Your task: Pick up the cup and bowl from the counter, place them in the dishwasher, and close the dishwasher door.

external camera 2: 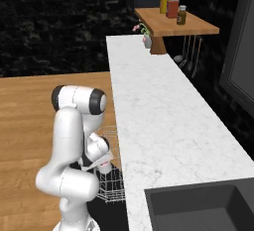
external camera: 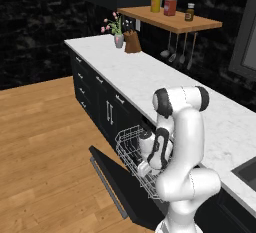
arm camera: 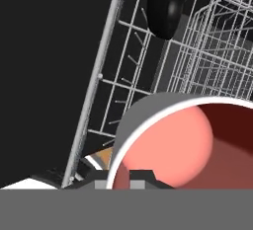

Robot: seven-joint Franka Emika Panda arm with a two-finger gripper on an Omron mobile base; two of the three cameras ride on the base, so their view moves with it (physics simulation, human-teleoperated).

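Note:
My gripper point(arm camera: 121, 182) is down inside the white wire rack point(arm camera: 207, 51) of the dishwasher, shut on the rim of the cup point(arm camera: 168, 145). The cup is grey-white outside and red inside, and it sits close in front of the hand camera with one fingertip point(arm camera: 143, 175) inside the rim. The black bowl point(arm camera: 165, 7) stands on edge further along the rack. The rack point(external camera: 129, 139) is pulled out over the dishwasher door point(external camera: 125, 192), which lies open and flat with its grey bar handle point(external camera: 106, 187) toward the floor. The counter point(external camera: 150, 72) runs above.
A flower vase point(external camera: 118, 38) and a brown block point(external camera: 132, 42) stand at the counter's far end under a wooden shelf point(external camera: 172, 21) with bottles. Utensils point(external camera: 180, 52) hang below it. A dark sink point(external camera 2: 198, 207) is at the near end. Wooden floor point(external camera: 45, 142) lies left.

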